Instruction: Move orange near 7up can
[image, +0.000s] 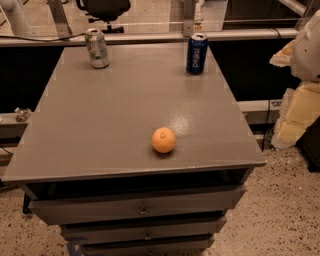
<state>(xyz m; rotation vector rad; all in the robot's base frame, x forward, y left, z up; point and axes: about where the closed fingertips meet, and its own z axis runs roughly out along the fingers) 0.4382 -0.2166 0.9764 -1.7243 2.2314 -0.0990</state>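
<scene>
The orange sits on the grey table top, near the front edge and a little right of the middle. The 7up can, pale silver-white with green markings, stands upright at the far left corner of the table. The orange and the can are far apart, nearly a full table length. My gripper is in view. It shows with a white rounded part of the arm at the right edge of the picture, off the table and clear of both things.
A dark blue Pepsi can stands upright at the far right of the table. Drawers sit below the front edge. My gripper's pale yellow finger pads are in the air to the right. A rail runs behind the table.
</scene>
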